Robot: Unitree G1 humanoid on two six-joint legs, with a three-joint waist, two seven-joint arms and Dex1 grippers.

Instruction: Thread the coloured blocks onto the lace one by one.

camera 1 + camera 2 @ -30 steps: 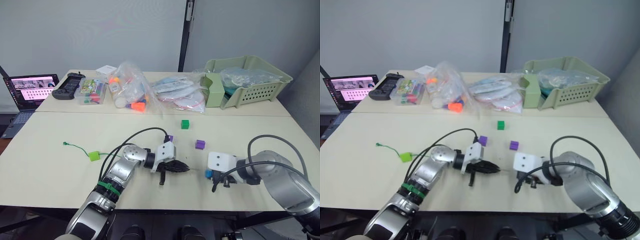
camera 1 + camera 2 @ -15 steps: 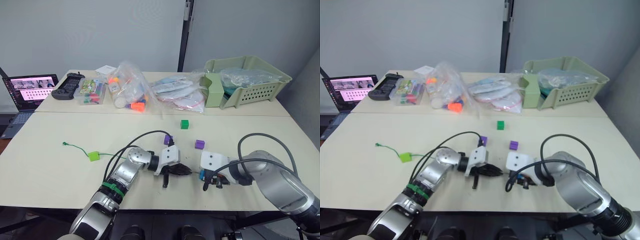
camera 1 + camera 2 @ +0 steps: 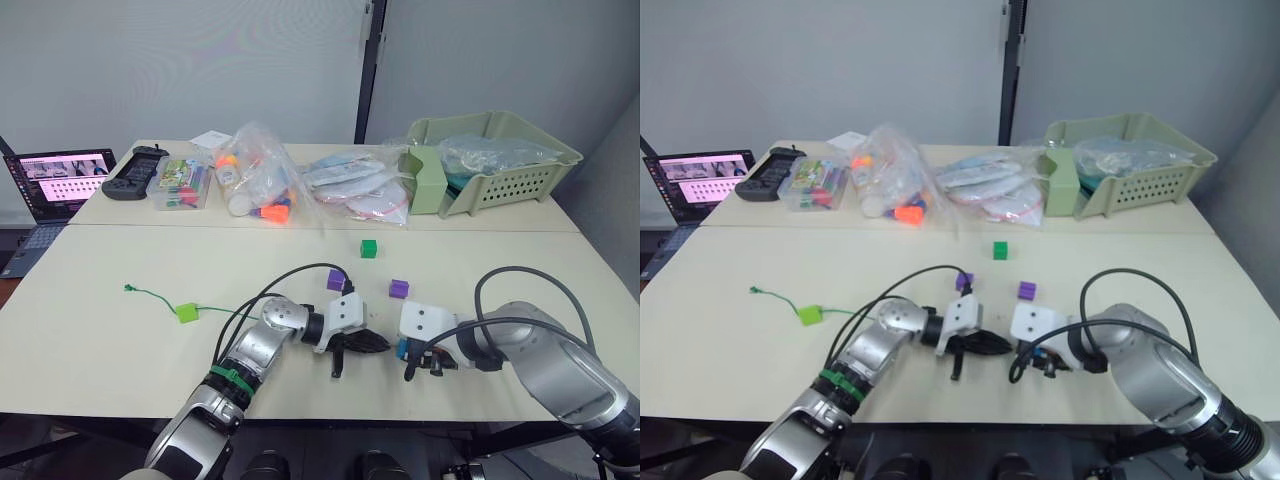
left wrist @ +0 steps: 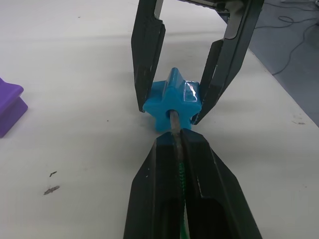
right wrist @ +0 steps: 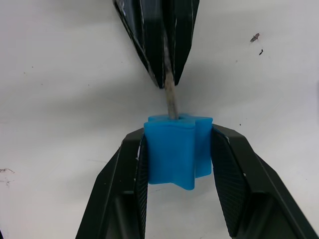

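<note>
My right gripper is shut on a blue block, holding it just above the table. My left gripper is shut on the lace's stiff grey tip, and the tip enters the blue block's centre hole. The two grippers meet tip to tip near the table's front middle. The green lace trails left across the table with a lime green block on it. Two purple blocks and a dark green block lie loose behind the grippers.
Along the back stand a laptop, a black controller, clear bags of toys and a green basket. Black cables arch over both arms. The table's front edge is close below the grippers.
My left gripper slid right and my right gripper slid left until they met. The lace tip now sits in the blue block's hole.
</note>
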